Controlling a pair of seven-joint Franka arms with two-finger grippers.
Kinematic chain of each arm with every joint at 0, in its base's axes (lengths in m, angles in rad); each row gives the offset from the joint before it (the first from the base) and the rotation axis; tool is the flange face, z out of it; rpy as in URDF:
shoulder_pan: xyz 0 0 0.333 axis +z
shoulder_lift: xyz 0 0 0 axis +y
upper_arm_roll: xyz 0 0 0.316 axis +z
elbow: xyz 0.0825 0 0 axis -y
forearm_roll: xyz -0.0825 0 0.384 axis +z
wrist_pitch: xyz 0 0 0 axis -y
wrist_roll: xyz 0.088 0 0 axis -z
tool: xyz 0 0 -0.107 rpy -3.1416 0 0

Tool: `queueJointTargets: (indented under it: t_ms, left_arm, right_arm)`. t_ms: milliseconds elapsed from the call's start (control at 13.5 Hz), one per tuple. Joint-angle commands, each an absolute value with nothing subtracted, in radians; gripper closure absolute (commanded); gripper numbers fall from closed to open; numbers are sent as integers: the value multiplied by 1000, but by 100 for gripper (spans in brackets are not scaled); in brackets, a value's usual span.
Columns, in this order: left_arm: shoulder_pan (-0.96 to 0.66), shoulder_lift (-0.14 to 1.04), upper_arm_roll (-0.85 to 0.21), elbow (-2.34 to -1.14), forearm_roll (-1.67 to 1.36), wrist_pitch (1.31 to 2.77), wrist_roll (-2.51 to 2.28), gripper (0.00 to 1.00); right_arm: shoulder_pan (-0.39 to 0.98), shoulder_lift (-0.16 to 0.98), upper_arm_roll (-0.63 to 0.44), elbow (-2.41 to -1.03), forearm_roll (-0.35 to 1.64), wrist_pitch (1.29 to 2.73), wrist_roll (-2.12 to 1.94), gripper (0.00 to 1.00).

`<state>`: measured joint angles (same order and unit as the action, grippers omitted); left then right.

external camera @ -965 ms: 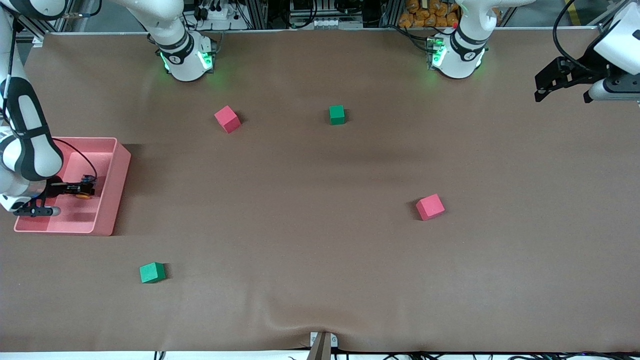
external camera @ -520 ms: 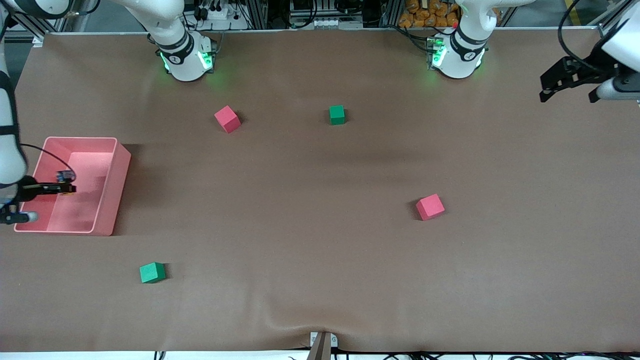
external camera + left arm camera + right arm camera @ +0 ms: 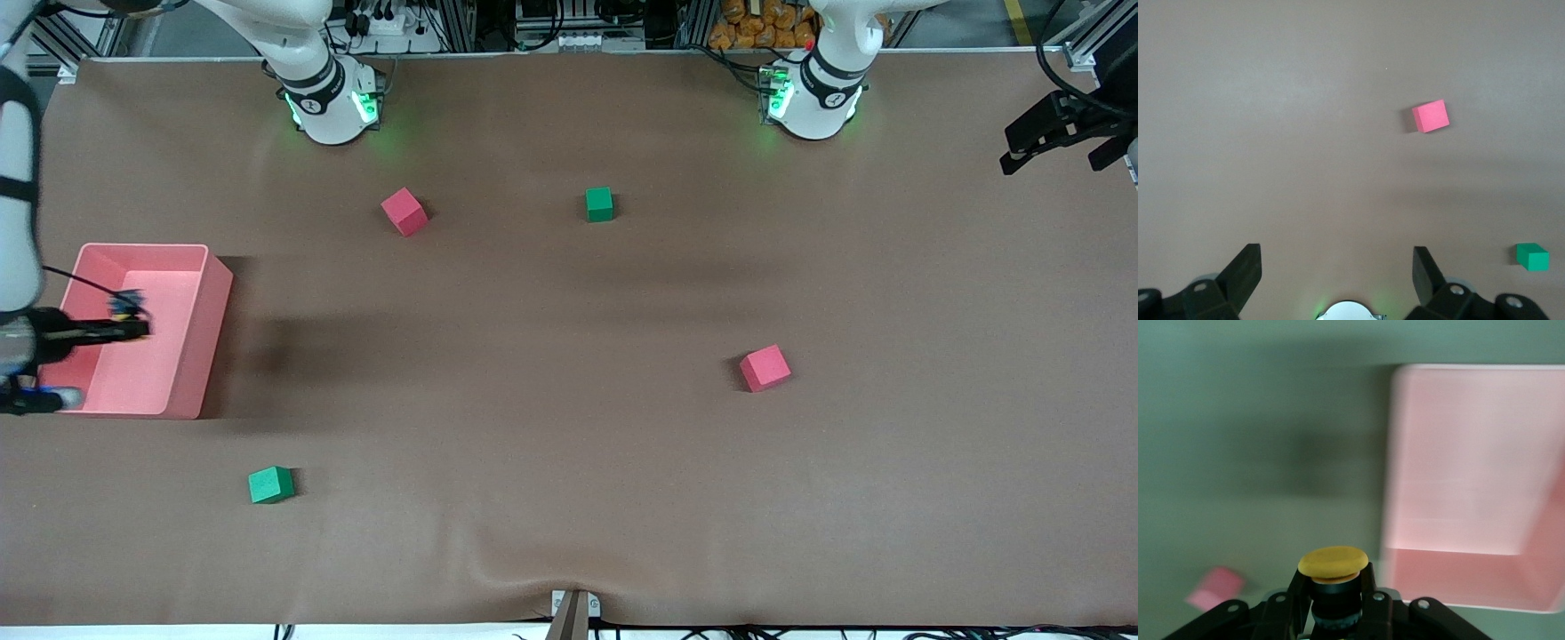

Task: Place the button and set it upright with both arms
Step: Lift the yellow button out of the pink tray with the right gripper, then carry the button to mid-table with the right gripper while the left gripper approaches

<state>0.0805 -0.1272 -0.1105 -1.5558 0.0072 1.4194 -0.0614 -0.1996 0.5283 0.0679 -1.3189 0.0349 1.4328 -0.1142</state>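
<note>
My right gripper is shut on the button, whose round orange cap and black body show between the fingers in the right wrist view. In the front view the gripper hangs over the pink bin at the right arm's end of the table, and a bluish bit of the button shows at its tip. My left gripper is open and empty, up in the air over the table's edge at the left arm's end. Its spread black fingers show in the left wrist view.
Two red cubes and two green cubes lie scattered on the brown mat. The left wrist view shows one red cube and one green cube. The pink bin looks empty.
My right gripper has risen out of the pink bin with the button and shifted toward the table's end. My left gripper has moved farther out toward its end of the table.
</note>
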Motion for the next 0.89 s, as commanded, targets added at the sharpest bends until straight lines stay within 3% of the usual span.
queueJointTargets:
  t_ms: [0, 148, 520, 817]
  left_arm:
    - [103, -140, -117, -1548, -2, 1399, -49, 0]
    - [109, -161, -115, -1548, -2, 1393, -57, 0]
    - [114, -155, -109, -1549, -2, 1393, -57, 0]
    - [104, -103, -113, -1551, -2, 1448, -74, 0]
  right_arm:
    - [-50, 523, 63, -1324, 177, 1430, 55, 100]
    - [67, 529, 63, -1319, 265, 1542, 72, 100]
    - [400, 607, 63, -1324, 272, 1878, 408, 100]
    - [563, 715, 57, -1328, 244, 2090, 499, 100]
